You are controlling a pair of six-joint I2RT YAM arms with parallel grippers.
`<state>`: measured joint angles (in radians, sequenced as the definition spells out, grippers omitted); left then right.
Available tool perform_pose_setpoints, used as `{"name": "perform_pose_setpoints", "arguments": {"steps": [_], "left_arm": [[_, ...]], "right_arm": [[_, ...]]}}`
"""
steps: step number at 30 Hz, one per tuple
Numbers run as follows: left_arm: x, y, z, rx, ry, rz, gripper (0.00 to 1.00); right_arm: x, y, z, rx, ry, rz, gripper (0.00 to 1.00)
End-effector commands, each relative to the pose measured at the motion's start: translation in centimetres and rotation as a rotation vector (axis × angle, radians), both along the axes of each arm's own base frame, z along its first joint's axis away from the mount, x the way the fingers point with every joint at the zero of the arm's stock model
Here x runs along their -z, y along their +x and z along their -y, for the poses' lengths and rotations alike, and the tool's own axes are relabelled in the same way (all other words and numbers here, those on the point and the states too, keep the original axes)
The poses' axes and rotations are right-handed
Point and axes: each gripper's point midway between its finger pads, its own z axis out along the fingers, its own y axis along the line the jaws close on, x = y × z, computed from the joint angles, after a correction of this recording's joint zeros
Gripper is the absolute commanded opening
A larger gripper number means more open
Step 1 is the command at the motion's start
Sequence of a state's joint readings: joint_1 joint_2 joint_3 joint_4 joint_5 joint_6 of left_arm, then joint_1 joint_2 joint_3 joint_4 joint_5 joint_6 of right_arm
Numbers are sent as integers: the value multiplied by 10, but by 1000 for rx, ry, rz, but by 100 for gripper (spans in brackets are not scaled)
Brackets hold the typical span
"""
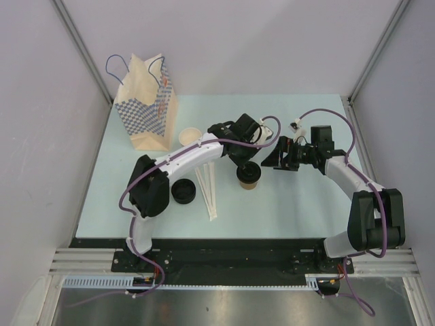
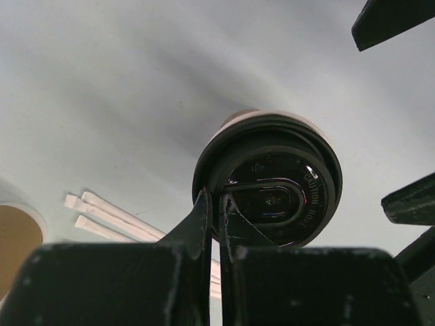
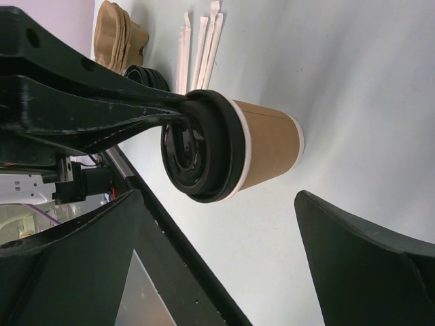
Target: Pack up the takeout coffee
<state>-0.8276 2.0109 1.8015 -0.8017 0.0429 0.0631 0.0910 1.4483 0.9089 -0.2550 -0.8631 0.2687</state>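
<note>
The coffee cup [image 3: 268,146] is matt brown paper; its lid [image 2: 296,187] is glossy black plastic; the table [image 1: 306,204] looks smooth.

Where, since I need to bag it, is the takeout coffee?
Top view: the takeout coffee stands mid-table, right of the white sticks, under the shut left hand.

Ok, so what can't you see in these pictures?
- What is inside the takeout coffee: its black lid covers it in every view.
- Inside the paper bag: top view, its own walls hide it.
- Whether the shut left gripper pinches the lid's rim or only touches it: left wrist view, its own fingers hide the spot.
- The stack of cups: left wrist view, cut off by the left edge.
</note>
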Motion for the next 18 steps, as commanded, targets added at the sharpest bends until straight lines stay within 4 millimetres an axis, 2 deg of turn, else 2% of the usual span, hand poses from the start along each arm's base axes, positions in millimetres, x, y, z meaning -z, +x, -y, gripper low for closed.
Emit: {"name": "perform_pose_setpoints", "arguments": {"steps": [1, 9, 14, 16, 18], "left_arm": [[-10, 6, 6, 20, -30, 10, 0], [-8, 11, 7, 13, -27, 9, 0], [-2, 8, 5, 18, -16, -9, 0], [-2, 7, 5, 20, -17, -12, 2], [-3, 7, 6, 22, -20, -11, 8]], "right_arm": [[-6, 4, -1, -8, 14, 40, 100], [-2, 6, -3, -12, 21, 28, 100], [3, 6, -6, -20, 12, 21, 100], [5, 6, -6, -21, 9, 16, 100], [7, 5, -8, -27, 8, 13, 100]]}}
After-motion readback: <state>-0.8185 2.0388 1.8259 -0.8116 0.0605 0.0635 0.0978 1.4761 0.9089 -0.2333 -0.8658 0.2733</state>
